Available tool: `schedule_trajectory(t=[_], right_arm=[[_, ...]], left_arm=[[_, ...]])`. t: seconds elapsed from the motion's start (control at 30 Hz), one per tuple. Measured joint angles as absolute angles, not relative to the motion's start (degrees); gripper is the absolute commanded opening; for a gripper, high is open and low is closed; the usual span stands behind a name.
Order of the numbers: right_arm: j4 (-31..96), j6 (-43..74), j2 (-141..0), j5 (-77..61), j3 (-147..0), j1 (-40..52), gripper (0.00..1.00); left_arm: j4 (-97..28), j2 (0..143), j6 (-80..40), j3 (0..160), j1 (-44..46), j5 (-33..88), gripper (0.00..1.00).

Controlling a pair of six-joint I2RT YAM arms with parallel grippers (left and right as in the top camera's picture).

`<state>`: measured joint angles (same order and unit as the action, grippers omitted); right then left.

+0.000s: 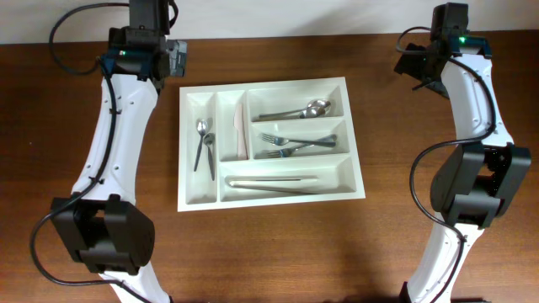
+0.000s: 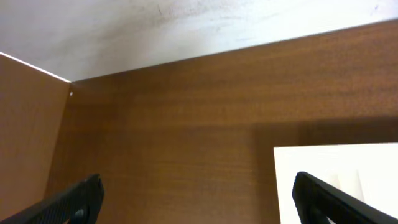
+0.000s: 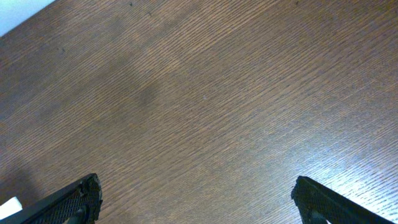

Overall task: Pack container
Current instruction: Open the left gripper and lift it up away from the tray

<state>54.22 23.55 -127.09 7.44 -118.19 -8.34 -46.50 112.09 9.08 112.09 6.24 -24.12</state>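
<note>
Container (image 1: 198, 192) sits flat on table (image 1: 278, 252), centre. Its nearest long compartment holds long utensils (image 1: 274, 183), type unclear; next one forks (image 1: 290, 143); farthest one spoons (image 1: 305, 109). Left pincer (image 2: 198, 190) hangs beyond the far-left corner, fingers wide apart, empty. Right pincer (image 3: 196, 190), well off to the far right, same: wide apart, empty.

This looks like a robotics lab bench: two cabled white robot arms (image 1: 114, 143) stand at a brown wooden table (image 1: 278, 252) against a plain white wall (image 2: 124, 25).
</note>
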Motion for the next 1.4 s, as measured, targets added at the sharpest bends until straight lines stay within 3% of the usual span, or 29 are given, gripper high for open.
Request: schedule_trajectory(t=[0.3,0.8,1.2,1.4], right_arm=[[54.22,23.55,-127.09,7.44,-118.19,-8.34,0.99],[54.22,23.55,-127.11,7.44,-118.19,-8.34,0.99],[54.22,23.57,-127.11,7.44,-118.19,-8.34,0.99],[54.22,23.57,-127.11,7.42,-118.19,-8.34,0.99]], left_arm=[[-54.61,112.09,9.15,112.09,6.24,-24.49,0.99],[-58.11,110.10,3.86,112.09,6.24,-24.23,0.99],[-53.80,83.09,-3.09,111.39,6.22,-22.72,0.99],[-42.65,69.82,-3.84,97.21,4.69,-22.52,0.99]])
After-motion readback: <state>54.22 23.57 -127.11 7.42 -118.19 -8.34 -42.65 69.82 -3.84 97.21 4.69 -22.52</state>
